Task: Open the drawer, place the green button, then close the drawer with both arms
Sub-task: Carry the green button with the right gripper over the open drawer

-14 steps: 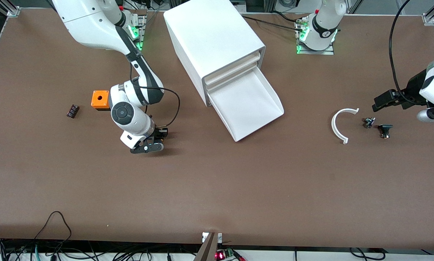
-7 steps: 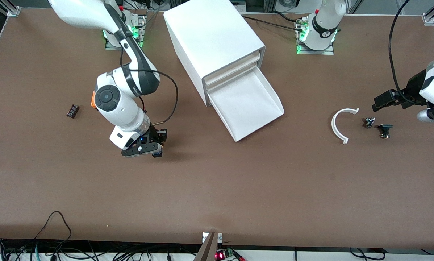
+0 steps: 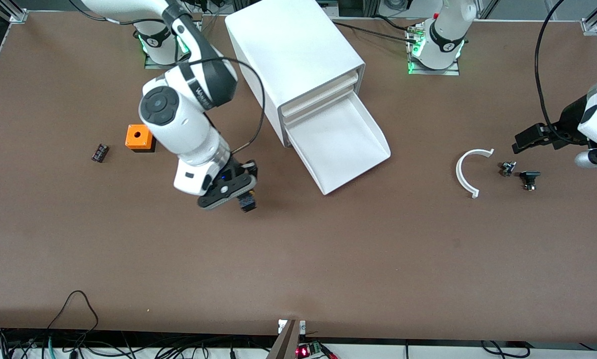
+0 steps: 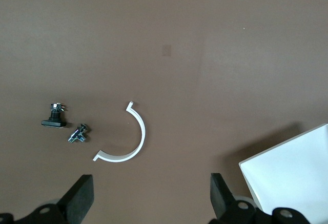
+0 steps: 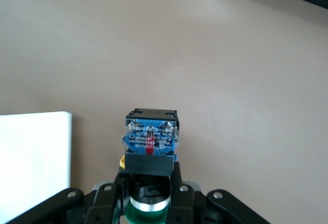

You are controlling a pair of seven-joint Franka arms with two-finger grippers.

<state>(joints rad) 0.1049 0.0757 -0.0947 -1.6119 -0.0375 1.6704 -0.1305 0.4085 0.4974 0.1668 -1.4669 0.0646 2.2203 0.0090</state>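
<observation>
A high front camera overlooks the whole table (image 3: pixel 298 259); both wrist cameras look down closely, sharing the drawer (image 3: pixel 341 144).

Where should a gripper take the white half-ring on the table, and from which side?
Come from above and pinch the thin wall at the arc's middle: the half-ring lies flat and its ends carry small tabs. The open left gripper hangs over the table beside it; the right gripper holds the button over the table too.
</observation>
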